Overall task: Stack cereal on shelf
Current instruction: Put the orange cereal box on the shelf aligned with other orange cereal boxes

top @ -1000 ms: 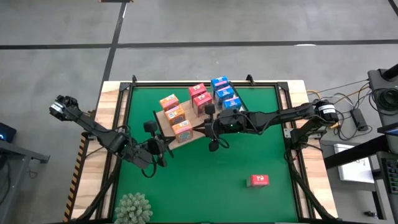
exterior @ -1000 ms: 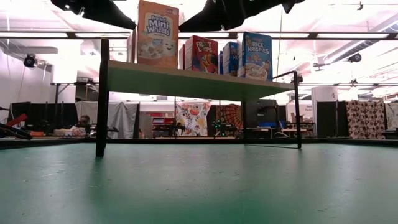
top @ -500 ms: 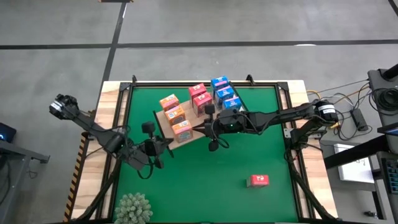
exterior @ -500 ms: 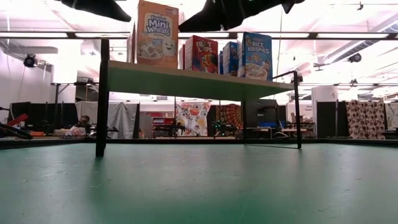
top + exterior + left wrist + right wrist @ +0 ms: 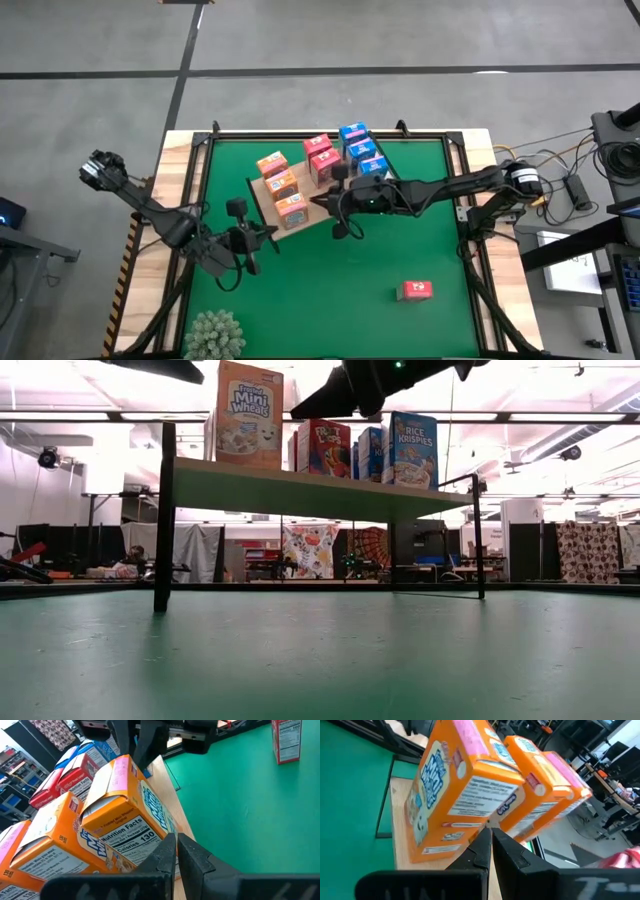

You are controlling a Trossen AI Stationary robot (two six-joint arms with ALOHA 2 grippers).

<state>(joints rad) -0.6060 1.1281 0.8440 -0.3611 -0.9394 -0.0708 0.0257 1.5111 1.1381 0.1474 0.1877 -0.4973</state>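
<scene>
Some things could not be seen well

In the low view, the arms were cut off at the top edge, and the back cereal boxes (image 5: 371, 452) hid behind the front ones. The lone red box's (image 5: 417, 290) print was too small to read.
</scene>
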